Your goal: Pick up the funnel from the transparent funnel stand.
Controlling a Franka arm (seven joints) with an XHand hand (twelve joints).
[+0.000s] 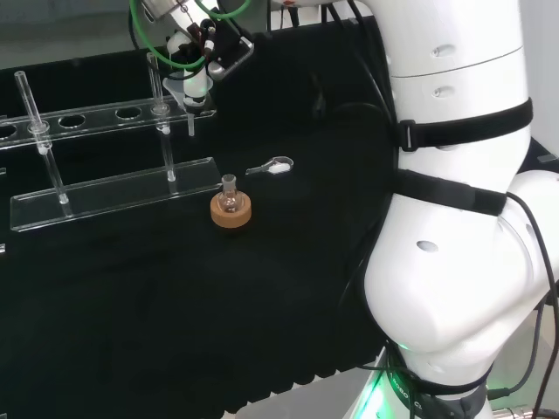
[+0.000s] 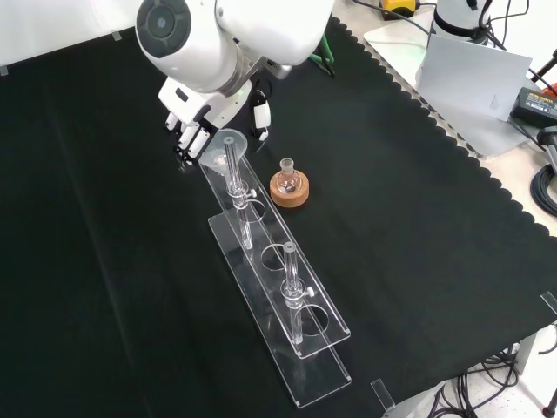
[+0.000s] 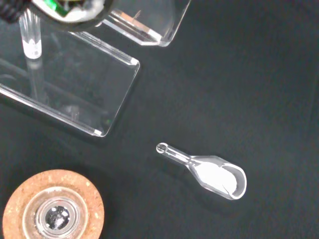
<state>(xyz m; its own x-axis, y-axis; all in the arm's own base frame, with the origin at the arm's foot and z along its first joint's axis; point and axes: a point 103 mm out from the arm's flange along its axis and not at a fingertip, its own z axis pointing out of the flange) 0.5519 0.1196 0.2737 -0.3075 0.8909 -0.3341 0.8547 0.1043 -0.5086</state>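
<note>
In the front view the hand (image 2: 193, 122) is at the far end of the transparent stand (image 2: 277, 287), beside the funnel (image 2: 224, 146). Whether its fingers grip the funnel, I cannot tell. A small flask (image 1: 230, 199) sits on a cork ring (image 1: 231, 214) near the stand.

**Crowded at the stand's end, open cloth elsewhere**

In the front view, the hand (image 2: 193, 124) sits against the funnel (image 2: 228, 144) at the far end of the funnel stand (image 2: 306, 348). Just right of it stand a small flask (image 2: 288, 174) on its cork ring (image 2: 290, 192) and a clear scoop (image 1: 272, 167). The black cloth (image 2: 104, 287) left of the stand lies open.
</note>
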